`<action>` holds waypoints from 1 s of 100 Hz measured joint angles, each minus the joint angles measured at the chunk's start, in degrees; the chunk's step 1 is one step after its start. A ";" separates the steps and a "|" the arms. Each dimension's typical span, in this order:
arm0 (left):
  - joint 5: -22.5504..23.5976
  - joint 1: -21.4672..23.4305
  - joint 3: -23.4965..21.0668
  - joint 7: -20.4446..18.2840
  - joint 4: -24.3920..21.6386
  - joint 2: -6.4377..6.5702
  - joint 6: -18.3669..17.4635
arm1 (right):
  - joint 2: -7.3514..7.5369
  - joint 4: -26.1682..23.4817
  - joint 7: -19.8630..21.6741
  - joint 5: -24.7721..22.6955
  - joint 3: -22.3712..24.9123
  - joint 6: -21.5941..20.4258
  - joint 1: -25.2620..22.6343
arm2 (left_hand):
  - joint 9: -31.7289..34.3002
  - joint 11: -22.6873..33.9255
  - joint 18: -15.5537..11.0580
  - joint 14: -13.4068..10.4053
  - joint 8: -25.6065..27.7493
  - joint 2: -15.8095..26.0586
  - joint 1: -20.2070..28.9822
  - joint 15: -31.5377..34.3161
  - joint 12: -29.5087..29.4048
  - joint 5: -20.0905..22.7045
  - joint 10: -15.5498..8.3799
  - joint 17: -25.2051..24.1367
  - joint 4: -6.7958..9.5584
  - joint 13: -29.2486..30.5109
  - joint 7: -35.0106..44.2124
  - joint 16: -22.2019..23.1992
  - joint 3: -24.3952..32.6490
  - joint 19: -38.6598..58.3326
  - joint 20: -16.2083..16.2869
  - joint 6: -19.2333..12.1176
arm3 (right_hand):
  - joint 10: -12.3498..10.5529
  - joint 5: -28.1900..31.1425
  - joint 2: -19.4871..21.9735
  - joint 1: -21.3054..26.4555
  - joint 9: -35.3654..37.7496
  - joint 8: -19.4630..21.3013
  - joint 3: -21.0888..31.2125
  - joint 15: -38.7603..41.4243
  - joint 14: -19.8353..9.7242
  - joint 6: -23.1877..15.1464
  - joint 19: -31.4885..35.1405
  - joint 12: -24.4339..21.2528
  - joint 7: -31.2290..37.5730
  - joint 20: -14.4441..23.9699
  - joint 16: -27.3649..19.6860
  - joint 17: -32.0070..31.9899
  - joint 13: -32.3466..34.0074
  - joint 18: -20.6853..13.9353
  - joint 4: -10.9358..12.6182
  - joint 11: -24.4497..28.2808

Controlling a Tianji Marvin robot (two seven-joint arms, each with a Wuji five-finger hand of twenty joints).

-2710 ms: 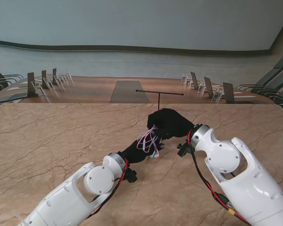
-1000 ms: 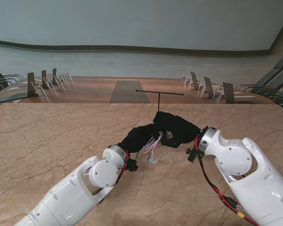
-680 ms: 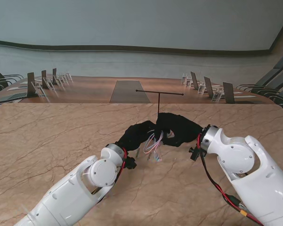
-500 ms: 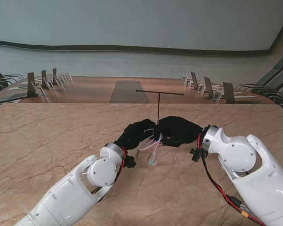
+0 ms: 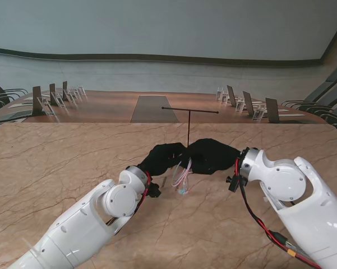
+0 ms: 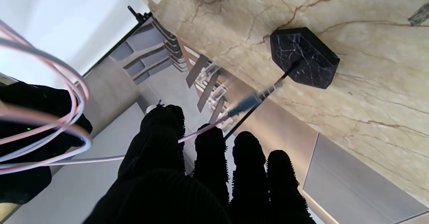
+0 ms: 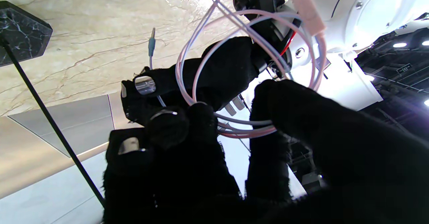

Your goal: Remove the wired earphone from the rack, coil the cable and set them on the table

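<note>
The pink-and-white earphone cable point(image 5: 182, 175) hangs in loose loops between my two black-gloved hands, just in front of the thin black T-shaped rack point(image 5: 189, 120). My right hand point(image 5: 213, 156) is shut on the coil point(image 7: 254, 127), with the loops pinched between thumb and fingers. My left hand point(image 5: 160, 157) holds the free end of the cable point(image 6: 201, 132) between thumb and forefinger. The teal jack plug point(image 6: 244, 103) dangles below the hands. The rack's black marble base point(image 6: 303, 58) stands on the table beyond both hands. Nothing hangs on the rack's crossbar.
The marble table point(image 5: 56, 162) spreads wide on both sides of the hands. A small grey scrap point(image 5: 164, 182) lies on it near my left wrist. Beyond the far edge stands a long conference table point(image 5: 151, 106) with name plates and chairs.
My left hand has drifted a little farther from me, toward the rack. The coil stays between my hands, its loops now hanging narrower and lower.
</note>
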 measured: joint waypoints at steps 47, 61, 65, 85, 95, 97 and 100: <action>5.36 -1.40 0.47 -1.43 -0.92 1.54 -2.48 | 0.46 1.16 2.53 0.34 -0.25 0.42 1.19 | -4.09 -1.41 -1.13 -0.86 -10.58 -11.60 -9.80 -1.70 2.22 9.40 0.60 -1.01 -1.95 -4.24 -4.35 -0.11 19.95 -14.29 5.83 -0.56 | -0.01 0.00 0.00 0.00 0.62 0.00 -0.07 0.52 0.05 0.66 0.16 -0.57 0.30 -0.01 -0.71 0.81 0.59 0.22 1.79 0.10; 7.40 -1.83 0.29 -2.38 -1.23 1.94 -2.79 | 0.58 1.26 3.20 0.73 -0.33 0.69 1.41 | 7.17 4.86 0.89 2.26 -9.63 -11.53 -9.17 2.75 0.73 9.72 0.60 -0.62 -2.34 6.71 -5.02 2.98 17.41 2.77 6.53 -1.49 | -0.01 0.00 0.00 0.00 0.62 0.04 -0.09 0.52 0.05 0.70 0.16 -0.67 0.31 -0.10 -0.72 0.81 0.59 0.22 1.79 0.13; 7.71 -1.90 0.22 -2.61 -1.38 2.10 -2.79 | 0.60 1.26 3.32 0.75 -0.32 0.74 1.43 | 10.43 5.25 1.47 3.65 -7.69 -9.57 -6.41 4.13 -1.32 8.67 0.74 -0.20 -2.21 9.77 -5.02 3.02 13.10 9.21 4.36 -1.37 | -0.01 0.00 0.00 0.00 0.62 0.04 -0.09 0.53 0.05 0.71 0.17 -0.70 0.31 -0.14 -0.82 0.81 0.59 0.22 1.80 0.14; 6.13 -1.87 -0.69 -3.17 -2.06 2.23 -2.01 | 0.63 1.11 3.47 0.88 -0.07 1.12 1.33 | 16.89 2.57 3.30 6.05 -2.97 -5.66 -0.05 7.90 -7.07 5.86 1.46 0.17 -1.97 16.58 -2.90 1.23 2.63 29.69 1.16 0.68 | -0.01 0.00 0.00 0.00 0.62 0.06 -0.09 0.54 0.06 0.71 0.18 -0.80 0.31 -0.57 -1.05 0.81 0.59 0.23 1.81 0.17; 6.52 -1.81 -0.96 -3.73 -2.49 2.40 -1.02 | 0.63 0.84 3.50 0.83 0.41 1.40 0.97 | 17.44 1.03 6.14 6.10 -2.26 -5.21 0.56 10.31 -8.89 5.86 1.46 8.56 -1.97 20.07 -2.44 -0.11 1.48 36.22 14.87 1.41 | -0.01 0.00 0.00 0.00 0.62 0.06 -0.09 0.54 0.07 0.71 0.18 -0.85 0.31 -0.57 -1.05 0.81 0.59 0.25 1.82 0.17; 6.61 -1.80 -1.01 -3.75 -2.51 2.42 -0.93 | 0.63 0.79 3.50 0.78 0.52 1.45 0.89 | 18.75 1.03 6.64 6.11 -2.14 -5.21 0.58 10.70 -8.99 5.86 1.46 10.63 -1.97 20.79 -2.18 -0.14 1.40 38.15 16.87 1.63 | -0.01 0.00 0.00 0.00 0.62 0.06 -0.09 0.54 0.07 0.72 0.18 -1.07 0.31 -0.57 -1.05 0.81 0.59 0.25 1.82 0.17; 6.66 -1.78 -1.07 -3.74 -2.51 2.43 -0.89 | 0.63 0.70 3.49 0.69 0.66 1.52 0.76 | 18.40 0.69 7.18 6.13 -2.06 -5.21 1.15 10.88 -9.46 5.86 1.46 12.59 -1.97 21.29 -2.06 -0.23 1.26 40.05 18.62 2.32 | -0.01 0.00 0.00 0.00 0.62 0.06 -0.10 0.54 0.07 0.72 0.19 -1.33 0.31 -0.59 -1.06 0.81 0.59 0.27 1.82 0.28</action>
